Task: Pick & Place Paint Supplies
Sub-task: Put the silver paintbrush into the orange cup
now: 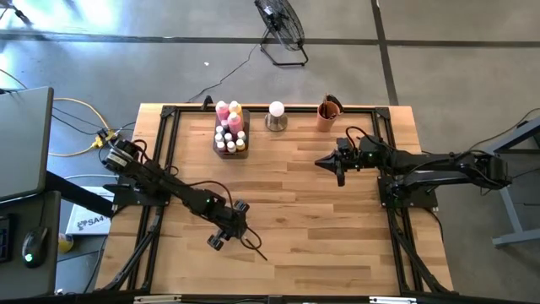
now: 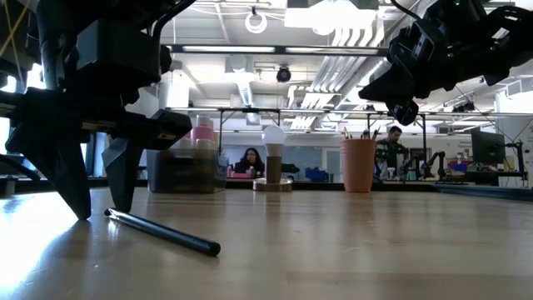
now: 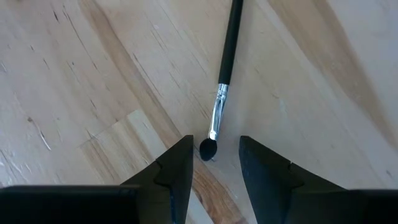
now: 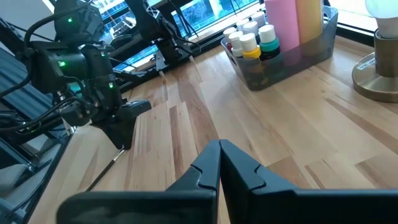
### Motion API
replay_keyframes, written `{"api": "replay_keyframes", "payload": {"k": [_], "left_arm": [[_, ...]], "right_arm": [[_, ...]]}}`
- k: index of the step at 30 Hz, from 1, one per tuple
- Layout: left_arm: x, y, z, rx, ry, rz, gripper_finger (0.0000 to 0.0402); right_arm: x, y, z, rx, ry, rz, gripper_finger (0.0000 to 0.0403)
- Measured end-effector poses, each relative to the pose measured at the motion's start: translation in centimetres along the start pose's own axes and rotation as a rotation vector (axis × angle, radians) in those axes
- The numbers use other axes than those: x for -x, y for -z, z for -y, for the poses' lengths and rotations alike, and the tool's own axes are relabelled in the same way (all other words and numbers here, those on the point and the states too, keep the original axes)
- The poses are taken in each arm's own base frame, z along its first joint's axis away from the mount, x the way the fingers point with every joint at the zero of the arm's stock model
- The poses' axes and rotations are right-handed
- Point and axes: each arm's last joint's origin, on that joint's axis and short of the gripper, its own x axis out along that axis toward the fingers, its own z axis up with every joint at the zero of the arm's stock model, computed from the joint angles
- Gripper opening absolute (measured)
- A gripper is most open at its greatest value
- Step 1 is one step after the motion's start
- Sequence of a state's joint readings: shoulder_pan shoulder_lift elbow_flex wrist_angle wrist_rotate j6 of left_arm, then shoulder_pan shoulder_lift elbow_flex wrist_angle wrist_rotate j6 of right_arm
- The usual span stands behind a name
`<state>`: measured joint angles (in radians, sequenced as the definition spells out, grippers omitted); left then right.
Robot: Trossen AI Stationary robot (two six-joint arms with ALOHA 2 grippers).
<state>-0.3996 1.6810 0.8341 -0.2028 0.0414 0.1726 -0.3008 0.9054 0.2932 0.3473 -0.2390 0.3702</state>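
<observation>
Paintbrush [image 3: 225, 74] lies flat on the bare table [image 1: 337, 236], near side, left of centre: thin black handle, silver ferrule, small dark tip. The left gripper [image 3: 214, 163] stands over that tip, fingers apart on either side, not yet gripping. Bottles [image 1: 230, 128] already sit in the grey tray [image 4: 292, 59] at the far edge; more brushes seem to stand in the orange cup [image 1: 328, 114]. The right gripper [image 4: 219, 163] hangs idle, closed, right of centre.

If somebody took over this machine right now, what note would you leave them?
Left claw: open, down at the table, fingers either side of the paintbrush tip; not gripped.
Right claw: shut, holding nothing, hovering mid-table.
Paint bottles sit in the grey tray at the back. An orange cup stands near it.
Left to do: grip the brush and put it away.
</observation>
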Motion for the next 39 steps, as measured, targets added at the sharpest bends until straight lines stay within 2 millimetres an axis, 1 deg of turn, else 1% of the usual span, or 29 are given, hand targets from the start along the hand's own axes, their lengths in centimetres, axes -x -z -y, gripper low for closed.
{"api": "replay_keyframes", "payload": {"k": [22,25,34,37,39], "left_arm": [[-0.06,-0.05,-0.03,-0.002,-0.005,0.009,0.0124],[-0.07,-0.08,-0.04,-0.003,-0.006,0.013,0.0107],[-0.09,-0.18,-0.05,-0.006,-0.006,0.024,0.0022],[-0.09,-0.19,-0.05,-0.006,-0.006,0.025,0.0006],[-0.09,-0.21,-0.06,-0.006,-0.007,0.027,0.0003]], "right_arm": [[0.00,0.01,-0.02,0.000,-0.006,-0.002,0.0002],[0.00,0.01,-0.02,0.000,-0.006,-0.002,0.0002],[0.00,0.01,-0.01,0.000,-0.006,-0.003,0.0002],[0.00,0.01,-0.01,0.000,-0.006,-0.002,0.0002],[0.00,0.01,-0.01,0.000,-0.007,-0.003,0.0002]]}}
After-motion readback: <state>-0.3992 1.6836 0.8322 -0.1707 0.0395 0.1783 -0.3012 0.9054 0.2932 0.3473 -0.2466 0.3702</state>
